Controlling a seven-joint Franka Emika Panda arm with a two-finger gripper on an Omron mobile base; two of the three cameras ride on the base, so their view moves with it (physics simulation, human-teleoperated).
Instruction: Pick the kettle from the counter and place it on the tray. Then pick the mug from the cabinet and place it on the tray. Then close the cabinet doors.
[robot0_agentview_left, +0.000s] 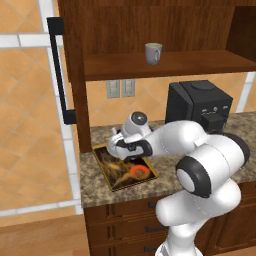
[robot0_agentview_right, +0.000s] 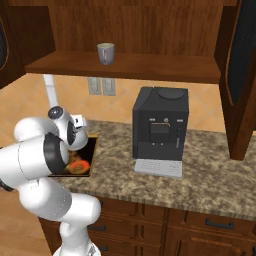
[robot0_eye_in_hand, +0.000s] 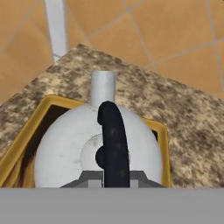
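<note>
Hand view: the small squat dome-shaped silvery-white kettle (robot0_eye_in_hand: 83, 144) seen from above, its short spout pointing up in the picture and its thin black arched handle running down the middle to the finger tips; beneath it the gold-brown rim of the shallow rectangular tray (robot0_eye_in_hand: 162, 144) shows on both sides, on the speckled brown-grey granite-look counter (robot0_eye_in_hand: 192, 118).
Left base view: the white arm bends low over the tray (robot0_agentview_left: 112, 175), whose dark streaked inside and orange-red spot lie open towards the camera; the kettle (robot0_agentview_left: 118, 138) peeks out just left of the hand, at the tray's far end.
Right base view: the arm's own bulk covers part of the kettle, whose white rounded side shows just right of the arm; a black box-shaped coffee machine (robot0_agentview_right: 160, 127) stands on the counter (robot0_agentview_right: 210, 175) right of the tray (robot0_agentview_right: 82, 162).
Shelf: the small grey-beige cylindrical mug (robot0_agentview_left: 153, 53) stands upright on the wooden shelf of the dark reddish-brown wall cabinet (robot0_agentview_left: 165, 25), well above the tray.
Doors: the dark wood-framed cabinet doors (robot0_agentview_right: 239, 80) stand open; the left one's long black bar handle (robot0_agentview_left: 58, 70) shows edge-on.
Writing: none readable.
Claw: the two-finger gripper (robot0_eye_in_hand: 114, 181) is clamped on the kettle's black handle, directly above the dome.
Kettle's place: over the tray; whether its base touches the tray cannot be told.
</note>
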